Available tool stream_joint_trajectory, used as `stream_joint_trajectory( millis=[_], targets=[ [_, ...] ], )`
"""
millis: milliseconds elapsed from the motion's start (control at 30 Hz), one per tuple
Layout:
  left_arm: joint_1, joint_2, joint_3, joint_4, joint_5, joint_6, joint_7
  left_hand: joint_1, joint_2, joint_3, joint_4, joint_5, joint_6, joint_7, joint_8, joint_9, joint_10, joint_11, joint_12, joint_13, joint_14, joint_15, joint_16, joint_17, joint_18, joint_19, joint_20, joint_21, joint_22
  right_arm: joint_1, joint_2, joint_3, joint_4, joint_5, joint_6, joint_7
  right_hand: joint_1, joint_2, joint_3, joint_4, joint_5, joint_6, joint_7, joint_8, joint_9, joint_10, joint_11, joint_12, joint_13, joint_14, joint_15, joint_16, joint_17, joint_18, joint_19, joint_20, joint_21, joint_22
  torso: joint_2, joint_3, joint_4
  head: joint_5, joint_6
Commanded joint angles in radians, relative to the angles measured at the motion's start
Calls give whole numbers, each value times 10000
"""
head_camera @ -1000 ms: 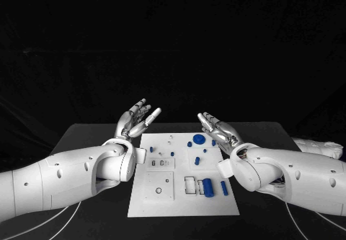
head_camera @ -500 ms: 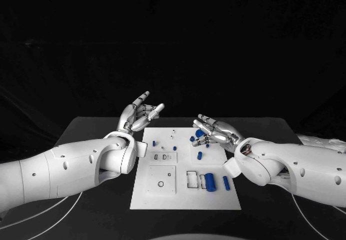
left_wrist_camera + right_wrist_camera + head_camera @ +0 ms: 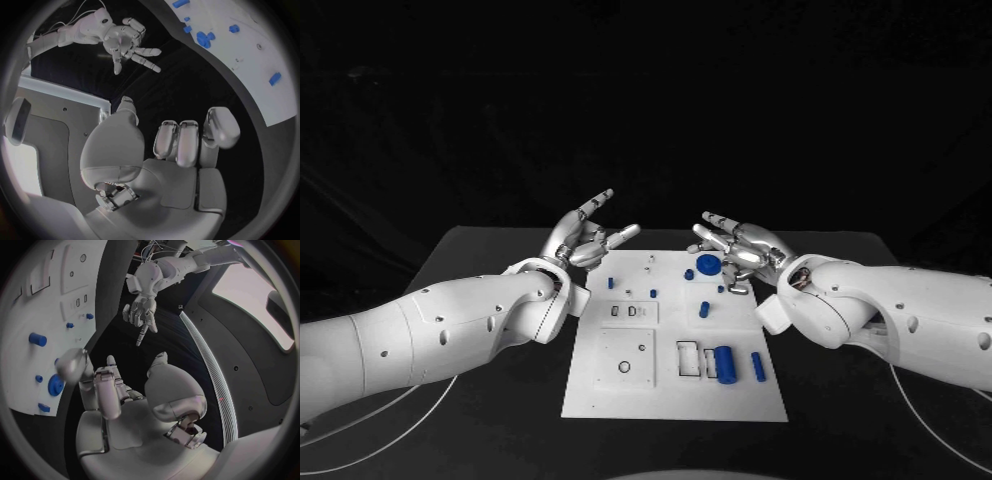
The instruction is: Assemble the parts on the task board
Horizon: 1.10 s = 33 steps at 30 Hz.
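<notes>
Head view: the white task board (image 3: 672, 400) lies lengthwise in the middle of the black table (image 3: 473, 262), with bare table along both its long edges and at its near end. The left hand (image 3: 589, 238) is raised off the board's far-left corner, fingers apart and partly curled, gripping nothing. The right hand (image 3: 737, 248) is raised at the board's far-right edge, fingers loosely spread and empty, just beside a round blue part (image 3: 708, 264) near that far edge. Smaller blue parts (image 3: 653, 293) stand scattered across the far half of the board. Near the board's near-right corner a blue cylinder (image 3: 724, 362) lies beside a slimmer blue bar (image 3: 757, 366), both lengthwise, close to the right edge. A white block (image 3: 627, 356) with a small ring on it sits on the near-left part of the board. Between the two hands the far middle of the board is open.
</notes>
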Motion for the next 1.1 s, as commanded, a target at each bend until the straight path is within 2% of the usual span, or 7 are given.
stream_joint_trajectory(
  millis=[33, 233, 300, 433, 633, 733, 1100],
  targets=[
    [16, 36, 6, -136, -2248, 551, -992, -16, 118, 107, 11, -14, 1448, 350, 290, 210, 1264, 240, 1895, 3242, 1276, 163, 1415, 2850, -615, 1955, -99, 3045, 4000, 215, 40, 5, -148, -848, 387, -371, 169, -4, -5, -21, 36, 203, 217, 92, 56, 830, 14, 628, 225, 1053, 138, 65, 2689, -285, 1009, 156, 1563, 2244, 149, 10, 65, -37, 19],
    [36, 13, 6, -176, -3412, 676, -1369, 11, 298, 208, 3, -33, 2616, 504, 524, 381, 1264, 387, 1895, 3242, 1276, 297, 1415, 2850, -615, 1955, 31, 3045, 4000, 545, 261, 6, -578, -1842, 841, -739, 239, 197, -37, -28, 108, 361, -61, 97, 81, 505, -204, 1707, 1033, 973, -89, 59, 2534, -632, 2207, 327, 2744, 4494, 268, -12, 126, -106, 31],
    [39, 12, 5, -166, -3683, 713, -1454, 32, 314, 221, 1, -34, 2604, 515, 515, 377, 1264, 399, 1895, 3242, 1276, 307, 1415, 2850, -615, 1955, 45, 3045, 4000, 612, 360, 6, -748, -2115, 965, -875, 330, 276, -32, -2, 176, 337, -207, 66, 69, -214, -335, 1977, 1424, -94, -311, -124, 594, -632, 2207, 224, 2744, 4494, 313, -14, 148, -127, 47],
    [42, 20, 5, -153, -4149, 766, -1603, 76, 342, 244, -1, -36, 2502, 534, 479, 357, 1264, 417, 1895, 3242, 1276, 325, 1415, 2850, -615, 1955, 68, 3045, 4000, 709, 563, 9, -1100, -2773, 1020, -1172, 1175, 199, 160, -147, 572, 864, 44, 216, 194, -145, -391, 2835, 2159, 1053, -319, 65, 2689, -632, 2207, 210, 2744, 4494, 400, -38, 181, -169, 95],
    [43, 43, 6, -168, -4869, 718, -1753, 125, 450, 289, -5, -46, 3022, 633, 564, 425, 1264, 516, 1895, 3242, 1276, 403, 1415, 2850, -615, 1955, 156, 3045, 4000, 757, 808, 15, -1485, -4524, 680, -1631, 2697, -392, 843, -1304, 240, 5953, 324, 2090, 1365, 418, -524, 2731, 1969, 1053, -430, 65, 2689, -632, 2207, 143, 2744, 4494, 517, -84, 229, -250, 90],
    [43, 47, 6, -161, -5230, 599, -1794, 170, 491, 310, -10, -50, 3201, 649, 589, 446, 1264, 544, 1895, 3242, 1276, 438, 1415, 2850, -615, 1955, 203, 3045, 4000, 761, 959, 20, -1684, -5684, 307, -1884, 3359, -651, 1269, -1922, 210, 7610, 371, 2625, 1648, 1337, -698, 2321, 1534, 1053, -528, 65, 2689, -632, 2207, 14, 2744, 4494, 597, -93, 251, -262, 108],
    [56, -50, 16, 24, -5996, -69, -1876, 505, 755, 412, -26, -21, 3832, 658, 615, 499, 1264, 567, 1895, 3242, 1276, 468, 1415, 2850, -615, 1955, 379, 3045, 4000, 546, 1385, 70, -2319, -9437, -745, -2816, 4702, -806, 2165, -2781, 399, 9883, 286, 1888, 1343, 4504, -858, -751, -297, 1053, -630, 65, 2689, -632, 2207, -121, 2744, 4494, 785, -111, 309, -328, 171]
  ],
)
